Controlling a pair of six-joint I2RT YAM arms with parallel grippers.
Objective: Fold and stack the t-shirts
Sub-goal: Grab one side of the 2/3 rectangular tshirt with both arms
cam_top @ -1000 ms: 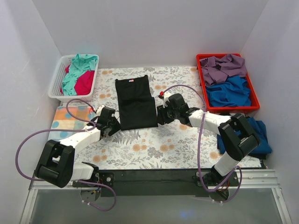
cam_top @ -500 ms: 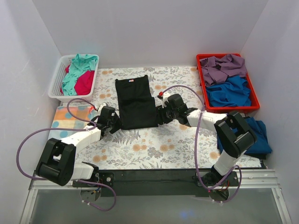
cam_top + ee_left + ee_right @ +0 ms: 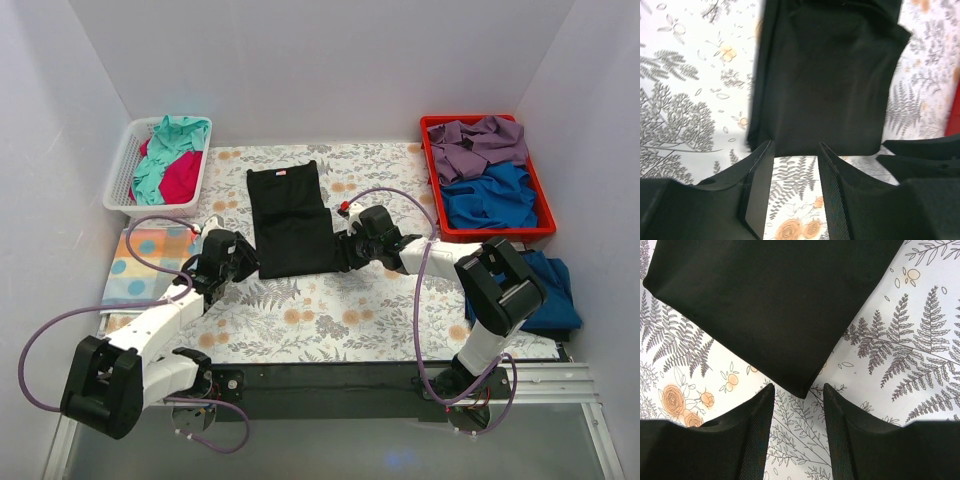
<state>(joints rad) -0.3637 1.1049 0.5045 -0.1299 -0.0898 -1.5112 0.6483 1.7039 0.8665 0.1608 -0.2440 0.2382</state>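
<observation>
**Flanking the black shirt's near hem: items on view**

1. Floral table sheet [image 3: 330,310]. It covers the work surface, flat under everything.
2. Black t-shirt [image 3: 290,220]. It lies at the centre as a long panel running from 12 to 6 o'clock, sides already turned in, with the pale neck label [image 3: 280,173] at its 12 o'clock end.
3. Red bin [image 3: 428,170], at 2 o'clock. It holds purple and blue cloth.
4. White basket [image 3: 118,185], at 10 o'clock. It holds the teal and magenta shirts, unfolded.
5. Dark blue t-shirt [image 3: 560,290], at 4 o'clock, bunched.
6. Dotted cloth [image 3: 140,262], at 8 o'clock.
7. Left gripper [image 3: 243,262], at the panel's 7 o'clock corner. Its fingers are spread, and the hem sits just past the tips.
8. Right gripper [image 3: 345,250], at the 5 o'clock corner. Its fingers are spread astride that corner.

Risk: closing low could pinch the table sheet along with the shirt. A shallow bite may take only the top layer, letting the folded sides fall open. The left gripper, short of the hem, may miss and skew the fold.
</observation>
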